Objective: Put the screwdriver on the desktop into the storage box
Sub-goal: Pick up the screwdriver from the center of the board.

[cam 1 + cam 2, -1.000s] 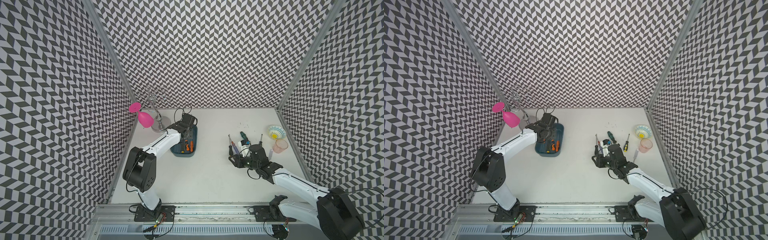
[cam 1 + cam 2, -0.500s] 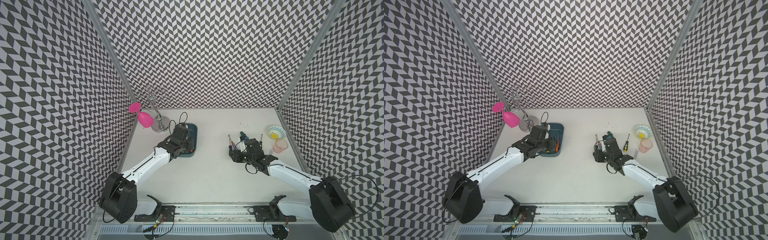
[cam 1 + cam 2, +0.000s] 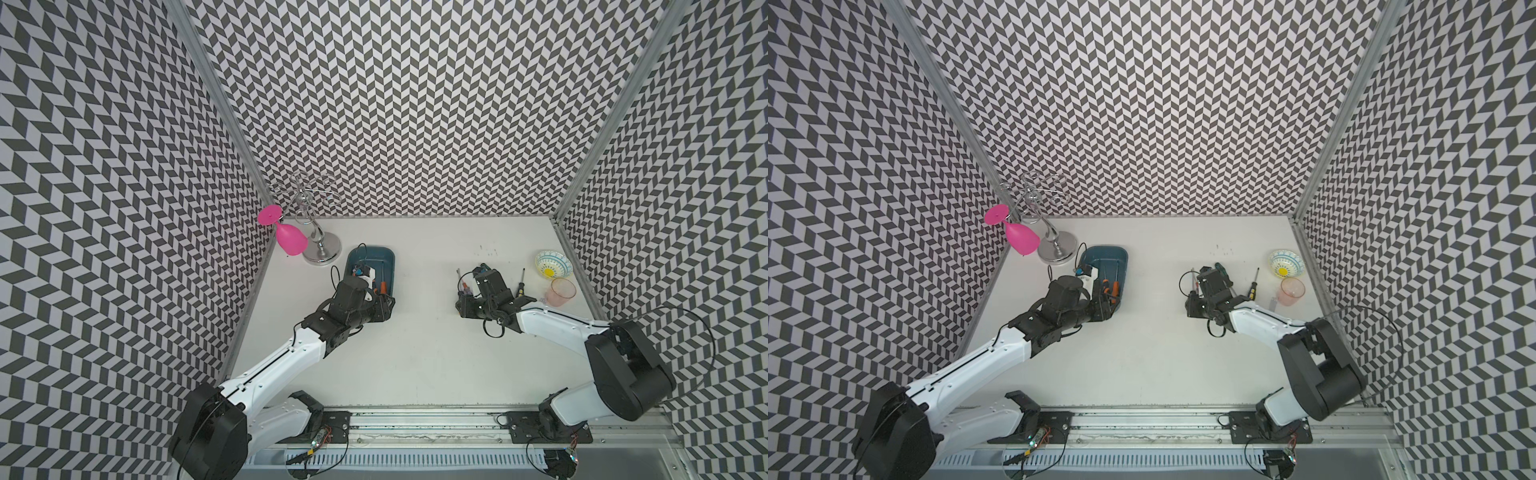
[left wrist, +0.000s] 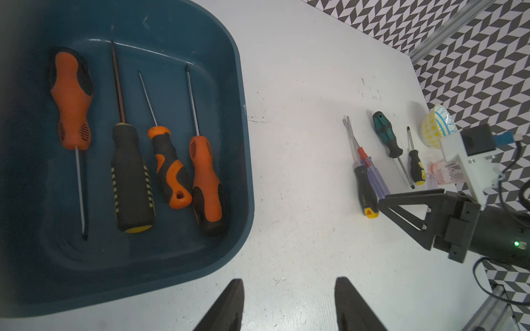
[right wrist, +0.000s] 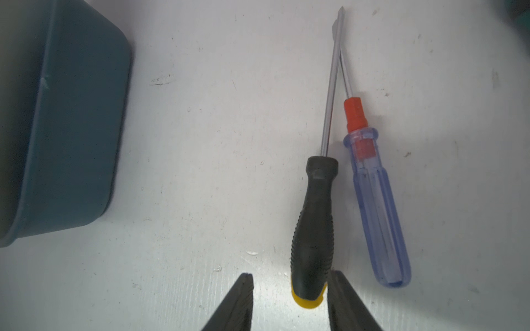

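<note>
The dark teal storage box (image 3: 388, 258) (image 4: 242, 149) sits at the left of the white desktop (image 3: 419, 349) and holds several screwdrivers (image 4: 205, 177). My left gripper (image 4: 289, 286) hangs open and empty over the desktop by the box's near end (image 3: 385, 308). On the right lie a black screwdriver with a yellow cap (image 5: 314, 229) (image 4: 364, 192) and a clear blue one (image 5: 378, 212) side by side. My right gripper (image 5: 290, 278) (image 3: 462, 305) is open above the black handle's butt end, not yet touching it. A green-black screwdriver (image 4: 387, 137) and a small black-yellow one (image 4: 415, 169) lie farther right.
A chrome glass rack (image 3: 321, 251) with a pink wine glass (image 3: 291, 240) stands in the back left corner beside the box. A patterned bowl (image 3: 552, 264) and a pink cup (image 3: 562, 291) sit by the right wall. Aluminium rails edge the desktop.
My left gripper has drawn back from over the box to its near end and opened. My right gripper has come down toward the black screwdriver's butt end.
</note>
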Action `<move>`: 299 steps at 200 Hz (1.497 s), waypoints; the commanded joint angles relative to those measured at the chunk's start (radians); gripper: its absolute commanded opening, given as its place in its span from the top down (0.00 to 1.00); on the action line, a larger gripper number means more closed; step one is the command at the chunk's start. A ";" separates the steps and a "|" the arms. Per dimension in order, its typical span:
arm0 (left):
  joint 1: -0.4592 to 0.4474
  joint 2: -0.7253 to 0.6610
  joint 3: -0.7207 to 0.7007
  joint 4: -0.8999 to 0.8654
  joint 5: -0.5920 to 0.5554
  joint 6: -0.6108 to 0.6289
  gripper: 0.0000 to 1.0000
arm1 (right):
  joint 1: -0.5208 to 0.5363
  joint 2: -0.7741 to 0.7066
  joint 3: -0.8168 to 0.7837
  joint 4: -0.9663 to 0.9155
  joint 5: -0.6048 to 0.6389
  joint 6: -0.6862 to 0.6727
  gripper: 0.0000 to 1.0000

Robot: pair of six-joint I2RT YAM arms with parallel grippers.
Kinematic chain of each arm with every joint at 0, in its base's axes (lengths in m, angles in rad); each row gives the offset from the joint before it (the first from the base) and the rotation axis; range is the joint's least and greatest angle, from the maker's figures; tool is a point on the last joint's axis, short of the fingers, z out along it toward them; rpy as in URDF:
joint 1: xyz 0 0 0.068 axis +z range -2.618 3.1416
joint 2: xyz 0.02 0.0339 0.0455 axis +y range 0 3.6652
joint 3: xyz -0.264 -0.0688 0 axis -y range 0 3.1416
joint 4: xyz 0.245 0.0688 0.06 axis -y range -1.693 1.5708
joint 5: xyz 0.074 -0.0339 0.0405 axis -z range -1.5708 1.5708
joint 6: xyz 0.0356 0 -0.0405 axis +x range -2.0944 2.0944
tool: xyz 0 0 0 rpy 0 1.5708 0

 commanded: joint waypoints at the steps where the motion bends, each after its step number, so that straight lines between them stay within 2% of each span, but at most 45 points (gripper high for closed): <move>1: -0.007 -0.041 -0.027 0.064 0.025 -0.022 0.46 | -0.002 0.026 0.015 0.005 0.033 0.007 0.55; 124: -0.025 -0.008 -0.052 0.113 0.056 -0.057 0.46 | 0.023 0.109 0.035 0.010 0.087 -0.004 0.58; 241: -0.039 0.009 -0.041 0.118 0.054 -0.074 0.46 | 0.035 0.129 0.024 0.030 0.066 -0.018 0.66; 299: -0.049 0.015 -0.034 0.121 0.050 -0.080 0.46 | 0.040 0.129 0.011 0.031 0.068 -0.019 0.65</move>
